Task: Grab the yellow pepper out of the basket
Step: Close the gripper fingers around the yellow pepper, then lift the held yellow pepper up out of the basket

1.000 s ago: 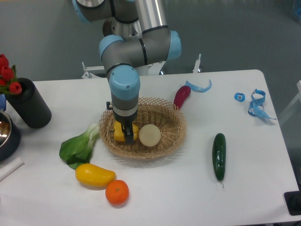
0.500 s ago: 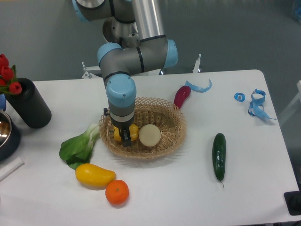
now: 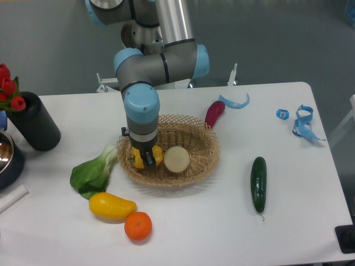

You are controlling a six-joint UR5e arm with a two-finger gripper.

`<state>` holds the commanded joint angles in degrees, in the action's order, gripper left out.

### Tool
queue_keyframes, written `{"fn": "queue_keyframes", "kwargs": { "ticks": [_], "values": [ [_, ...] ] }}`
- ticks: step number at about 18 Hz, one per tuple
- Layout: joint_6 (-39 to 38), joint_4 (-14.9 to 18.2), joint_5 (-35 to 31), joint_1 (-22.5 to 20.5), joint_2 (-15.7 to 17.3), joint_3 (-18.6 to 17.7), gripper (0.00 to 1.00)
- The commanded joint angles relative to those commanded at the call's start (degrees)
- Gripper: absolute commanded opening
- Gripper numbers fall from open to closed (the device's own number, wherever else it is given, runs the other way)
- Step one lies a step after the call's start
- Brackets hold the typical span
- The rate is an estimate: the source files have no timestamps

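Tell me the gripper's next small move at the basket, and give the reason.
Probably a short straight lift. The gripper is down at the yellow pepper, which still sits low inside the basket close beside the pale onion. Whether it has a grip cannot be told, but if it does, rising vertically should clear the rim without nudging the onion.

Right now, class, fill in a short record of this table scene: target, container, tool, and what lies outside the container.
target: small glossy yellow pepper, in the basket's left half
container: round tan woven wicker basket, also holding a pale round onion
tool: two-finger tool down at the pepper; grip cannot be told
outside: dark green cucumber, orange, smooth yellow mango-like fruit
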<state>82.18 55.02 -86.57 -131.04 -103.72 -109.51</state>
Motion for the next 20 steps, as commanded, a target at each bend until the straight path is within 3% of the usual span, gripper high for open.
{"fn": "queue_keyframes", "kwargs": {
  "ticks": [5,9,14,16,20],
  "values": [
    [-4.21,0.36,1.05,-3.33,4.31,0.09,0.15],
    [-8.69,0.79,1.05,-8.69,6.78,-0.09,0.14],
    [-8.88,0.97,1.23,-18.97,6.61,0.97,0.15],
    [-8.62,0.88,1.32,-22.31,6.25,0.97,0.20],
    [-8.62,0.88,1.14,-25.84,4.67,2.10,0.18]
  ]
}}
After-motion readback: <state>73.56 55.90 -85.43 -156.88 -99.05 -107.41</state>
